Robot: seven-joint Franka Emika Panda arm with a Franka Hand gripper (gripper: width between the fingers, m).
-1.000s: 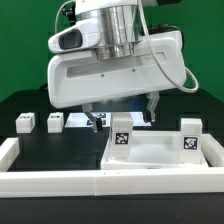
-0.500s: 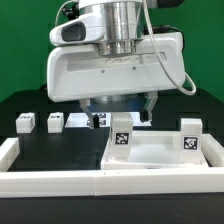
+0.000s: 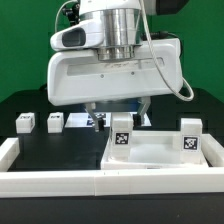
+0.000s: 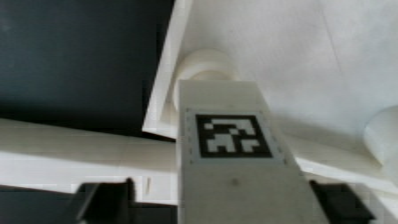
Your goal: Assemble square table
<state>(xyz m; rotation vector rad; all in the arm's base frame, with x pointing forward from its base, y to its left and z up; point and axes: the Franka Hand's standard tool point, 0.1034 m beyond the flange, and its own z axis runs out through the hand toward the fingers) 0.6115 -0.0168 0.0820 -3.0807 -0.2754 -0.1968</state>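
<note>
Exterior view: the gripper (image 3: 122, 116) hangs at mid-frame over the left edge of the square table panel (image 3: 150, 152), which lies at lower right. Two loose legs (image 3: 54, 122) lie at centre left.

Wrist view: the fingers (image 4: 107, 203) stand parted on either side of the panel's tagged post (image 4: 228, 135), with no contact visible.

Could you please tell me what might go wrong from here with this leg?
1. The leg looks off-centre between the open pincer fingers, so closing may shove or twist it.
2. Other legs sit nearby on the exterior view's left; a sideways swing could knock them.
</note>
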